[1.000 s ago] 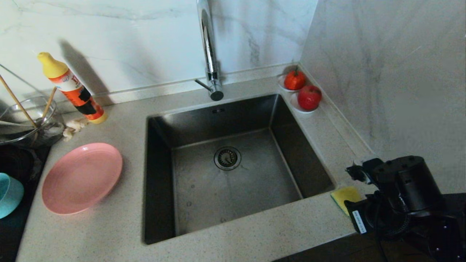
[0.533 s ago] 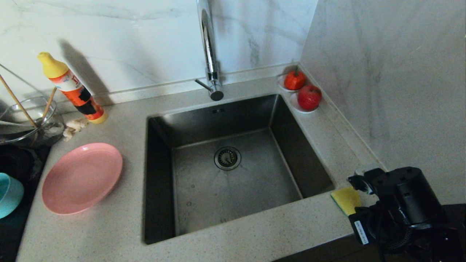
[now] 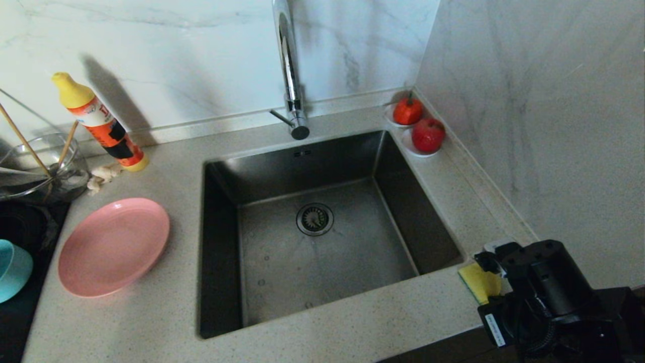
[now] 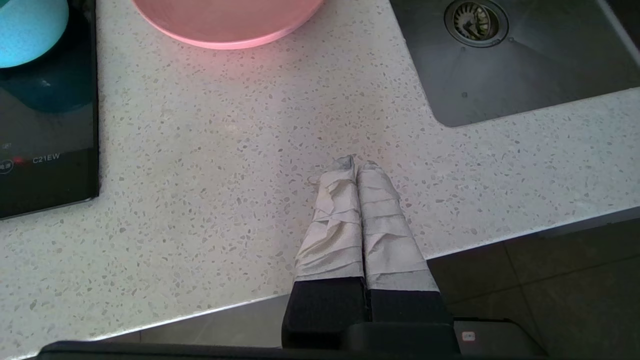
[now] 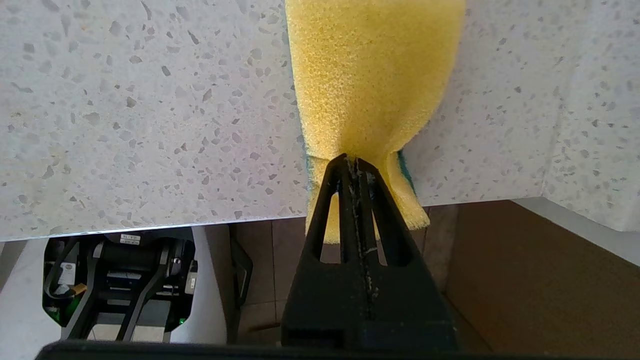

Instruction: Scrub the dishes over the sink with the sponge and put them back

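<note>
A: How is the right gripper (image 5: 356,161) seen to be set?

B: It is clamped tight on the near end of the sponge (image 5: 372,75), which is pinched thin between the jaws. In the head view the sponge (image 3: 481,281) is found at about four o'clock from the drain (image 3: 315,219), on the counter (image 3: 151,322) just beyond the sink's (image 3: 221,252) near right corner, with the arm's black housing over its near end.

A: And the left gripper (image 4: 356,165)?

B: Its two wrapped fingers (image 4: 335,220) are pressed together with nothing between them. It is parked above the front edge of the counter, at about seven o'clock from the drain; it is not seen in the head view.

A: Where are the dishes placed?

B: The pink plate (image 3: 113,246) is laid flat on the counter at nine o'clock from the drain, just beside the sink's left wall. The blue bowl (image 3: 12,269) is seen farther out at about eight o'clock, on the black cooktop (image 3: 20,322). The chopsticks (image 3: 25,142) are leaned in the glass bowl (image 3: 40,171) at about ten o'clock.

A: What else is noted?

B: A soap bottle (image 3: 101,123) is stood upright near the wall at ten o'clock, the tap (image 3: 289,70) is stood at twelve, and two red fruits (image 3: 418,123) are set at about one o'clock.
</note>
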You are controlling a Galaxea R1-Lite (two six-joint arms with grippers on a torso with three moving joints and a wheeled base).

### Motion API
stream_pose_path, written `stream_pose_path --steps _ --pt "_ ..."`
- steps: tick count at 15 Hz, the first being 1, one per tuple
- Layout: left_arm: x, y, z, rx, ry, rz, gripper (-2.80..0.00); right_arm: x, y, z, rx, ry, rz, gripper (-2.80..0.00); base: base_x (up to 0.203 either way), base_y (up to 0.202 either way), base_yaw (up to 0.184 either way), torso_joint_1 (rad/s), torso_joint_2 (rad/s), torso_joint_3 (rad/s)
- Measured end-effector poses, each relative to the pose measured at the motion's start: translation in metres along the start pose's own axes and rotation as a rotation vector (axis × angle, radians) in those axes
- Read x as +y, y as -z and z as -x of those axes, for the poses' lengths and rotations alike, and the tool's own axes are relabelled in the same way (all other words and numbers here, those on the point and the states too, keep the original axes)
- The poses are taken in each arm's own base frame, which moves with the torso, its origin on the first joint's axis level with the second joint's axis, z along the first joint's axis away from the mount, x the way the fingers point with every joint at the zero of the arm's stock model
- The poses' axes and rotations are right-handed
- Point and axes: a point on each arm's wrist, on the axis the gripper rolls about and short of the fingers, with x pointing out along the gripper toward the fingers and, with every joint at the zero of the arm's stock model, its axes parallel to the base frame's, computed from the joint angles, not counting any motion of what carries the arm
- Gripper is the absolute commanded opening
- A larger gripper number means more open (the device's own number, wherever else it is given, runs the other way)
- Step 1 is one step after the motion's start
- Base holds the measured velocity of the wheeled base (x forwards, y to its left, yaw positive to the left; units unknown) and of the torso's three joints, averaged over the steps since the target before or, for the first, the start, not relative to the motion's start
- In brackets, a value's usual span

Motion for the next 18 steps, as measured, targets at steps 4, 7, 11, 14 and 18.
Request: stream_pose_path --steps 4,7,11,14,18 --pt "0.0 0.0 0.0 0.0 0.0 0.0 -2.8 0.001 0.004 -0.006 0.026 0.003 -0.022 -2.8 0.0 0.0 0.0 0.0 0.0 0.0" --pt "0.0 0.0 0.0 0.0 0.001 0.0 -2.8 0.002 0.006 -0.008 0.039 -0.008 -0.021 -2.8 0.0 0.0 0.0 0.0 0.0 0.0" --pt "0.0 0.0 0.0 0.0 0.0 0.0 -2.8 0.002 -0.001 -0.008 0.013 -0.009 -0.04 -2.8 0.0 0.0 0.0 0.0 0.0 0.0" --pt "0.0 0.0 0.0 0.0 0.0 0.0 -2.8 -0.001 -0.013 -0.001 -0.047 -0.016 -0.066 -2.8 0.0 0.0 0.0 0.0 0.0 0.0" --pt "0.0 0.0 0.0 0.001 0.0 0.0 -2.8 -0.005 -0.017 0.012 -0.092 -0.018 -0.042 -2.8 0.0 0.0 0.0 0.0 0.0 0.0"
